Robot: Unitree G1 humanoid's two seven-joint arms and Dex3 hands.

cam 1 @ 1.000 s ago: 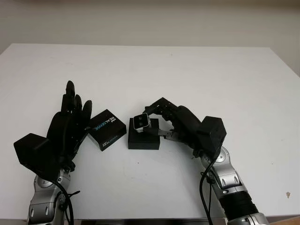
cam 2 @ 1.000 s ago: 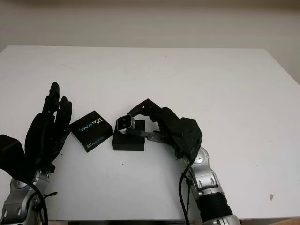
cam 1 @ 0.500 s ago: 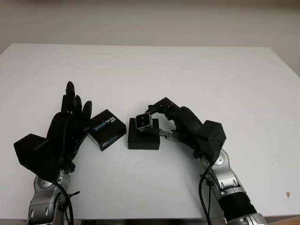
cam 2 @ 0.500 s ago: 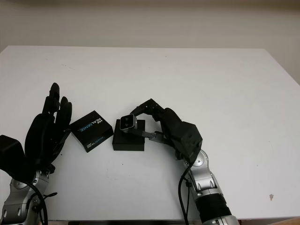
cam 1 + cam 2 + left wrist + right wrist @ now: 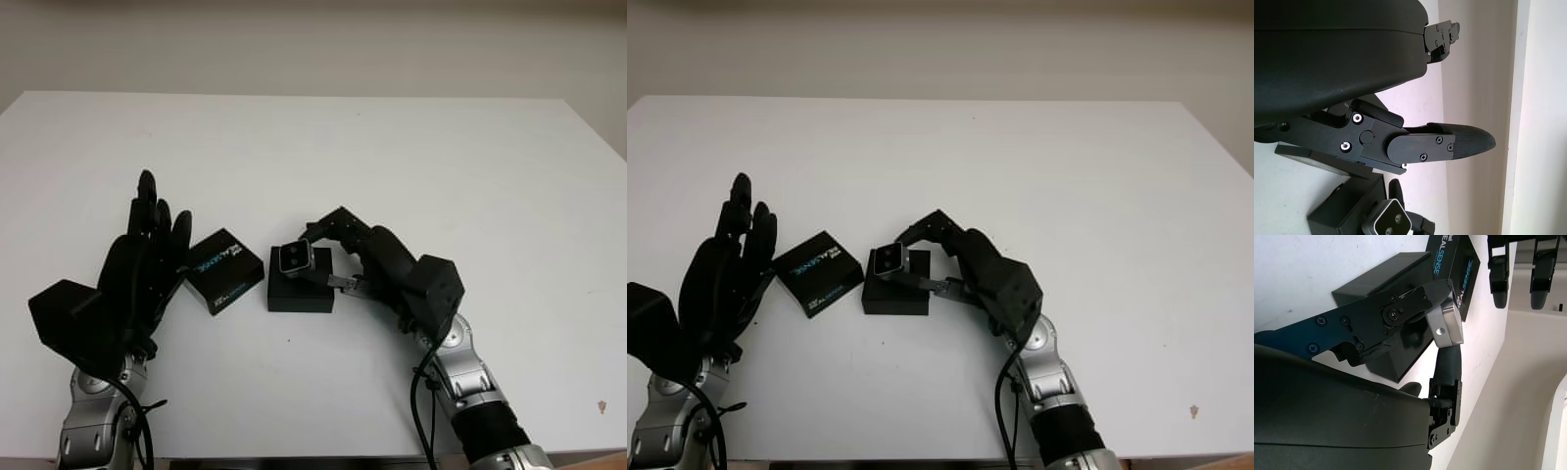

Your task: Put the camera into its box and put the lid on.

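A small silver camera [image 5: 295, 258] with two dark lenses is pinched in my right hand [image 5: 328, 257], just above the back left of the open black box [image 5: 300, 291]. The same camera [image 5: 1448, 325] is seen edge-on between the fingertips [image 5: 1422, 297] over the box [image 5: 1386, 289]. The black lid [image 5: 225, 269], printed REALSENSE, lies on the table left of the box. My left hand [image 5: 147, 250] is open, raised just left of the lid.
The white table [image 5: 411, 157] stretches wide behind and to the right of the box. Its front edge runs close below both forearms. A pale wall stands behind the table.
The right hand has pulled back slightly towards me and the camera has shifted a little over the box. The left hand and the lid have stayed put.
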